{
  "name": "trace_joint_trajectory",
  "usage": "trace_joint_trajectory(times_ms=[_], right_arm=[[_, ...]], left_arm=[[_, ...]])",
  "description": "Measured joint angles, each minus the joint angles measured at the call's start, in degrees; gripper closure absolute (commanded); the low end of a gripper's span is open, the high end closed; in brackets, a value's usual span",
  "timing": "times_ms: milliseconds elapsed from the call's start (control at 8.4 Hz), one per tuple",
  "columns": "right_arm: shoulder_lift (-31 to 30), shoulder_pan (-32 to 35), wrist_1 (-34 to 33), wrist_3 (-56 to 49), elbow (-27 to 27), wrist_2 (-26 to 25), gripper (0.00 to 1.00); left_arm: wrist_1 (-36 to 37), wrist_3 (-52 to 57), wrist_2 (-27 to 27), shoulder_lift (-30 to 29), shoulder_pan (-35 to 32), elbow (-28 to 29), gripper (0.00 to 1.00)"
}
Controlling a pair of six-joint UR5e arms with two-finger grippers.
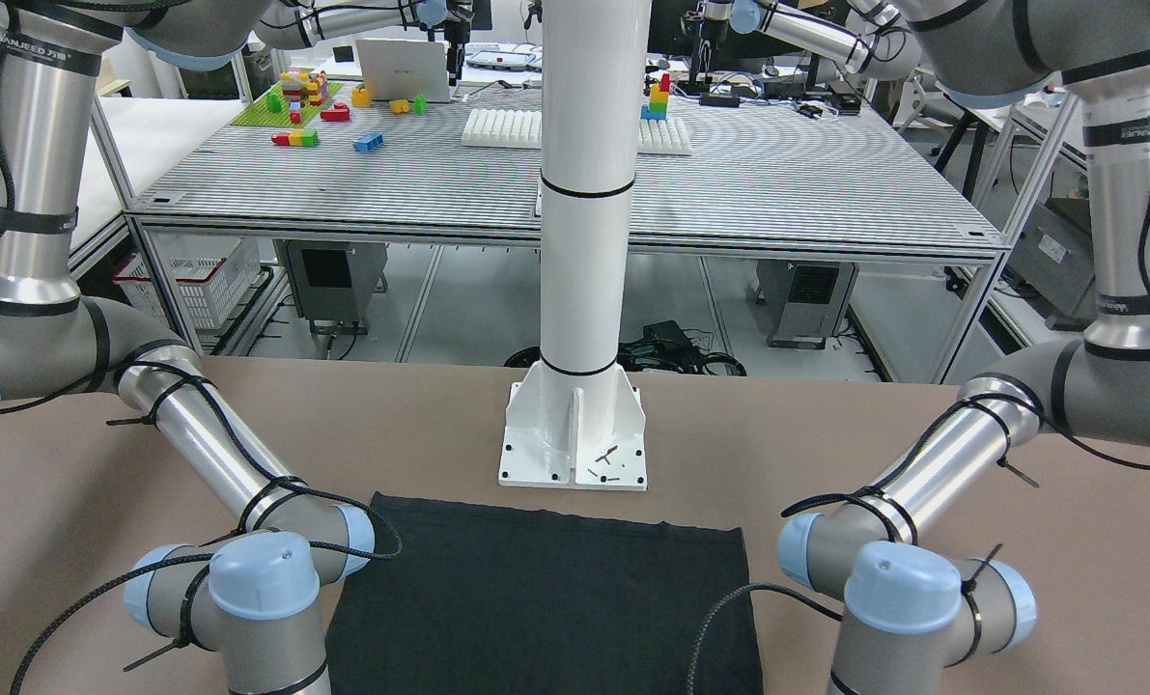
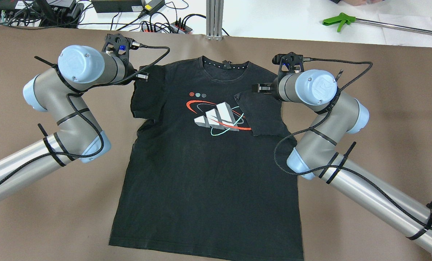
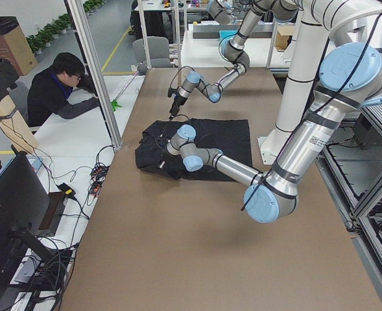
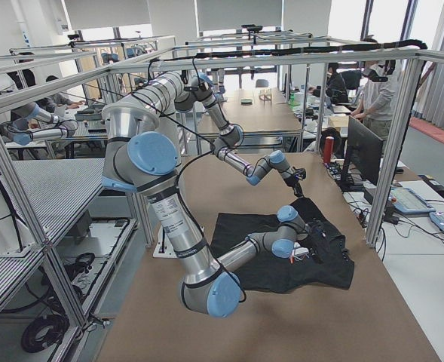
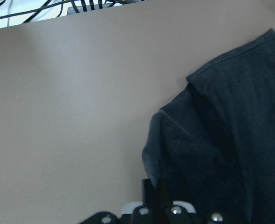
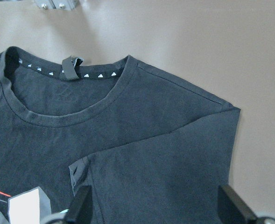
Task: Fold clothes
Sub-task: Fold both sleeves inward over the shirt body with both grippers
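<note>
The black T-shirt [image 2: 208,174] was found spread front-up on the brown table [image 2: 38,217], with the sleeve on the robot's right folded in over the chest. The left gripper [image 5: 156,191] was seen pinched narrow on the other sleeve's edge. The right gripper [image 6: 158,210] was held wide above the folded sleeve. The chest logo [image 2: 217,117] was shown whole only overhead, while the front-facing view gave only the plain hem. The fabric was noted as thin and soft, with a ribbed collar [image 6: 62,119].

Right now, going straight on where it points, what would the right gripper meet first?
Likely the folded-in sleeve of the black T-shirt, right under the open right gripper; gap unclear.
</note>
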Motion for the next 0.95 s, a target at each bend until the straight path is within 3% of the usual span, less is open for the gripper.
trace_joint_trajectory(times_ms=[357,476,595,715,953], right_arm=[[-0.25,0.00,0.07,-0.05,0.02,-0.05,0.06],[-0.42,0.00,0.09,-0.04,0.03,-0.06,0.06],[-0.60,0.00,0.12,-0.08,0.04,-0.05,0.06],[-0.74,-0.01,0.15,-0.13,0.04,-0.06,0.06],[-0.80,-0.11,0.17,-0.07,0.01,-0.17,0.06]], left_arm=[[6.65,-7.43,4.59,-7.95,5.08,1.87,1.00],[7.27,-9.82,6.69,-11.98,6.80,6.01,0.91],[7.27,-11.58,8.50,-15.95,7.98,10.95,0.12],[6.77,-12.65,10.24,-18.94,8.65,15.49,0.05],[2.22,-13.27,13.03,-20.74,9.20,20.91,0.05]])
